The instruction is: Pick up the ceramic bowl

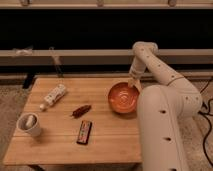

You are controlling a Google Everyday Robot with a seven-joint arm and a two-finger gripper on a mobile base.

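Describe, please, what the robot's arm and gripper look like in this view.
The arm is glossy white, built of thick rounded segments with smooth elbow joints and small dark dots down its lower casing. It tapers to a small pale gripper at the ceramic bowl's far rim. No cables show on it.

Light wooden table (60, 145) holds: white tube (54, 96) far left; small dark-red object (81, 110) (centre, identity unclear); dark flat rectangular bar (84, 132) nearer; white cup (29, 125) near left.

table (60, 145): light wood, slatted top | gripper (133, 82): at table's far right edge | floor: speckled grey carpet | behind: dark windows, pale horizontal rails | light: dim, warm
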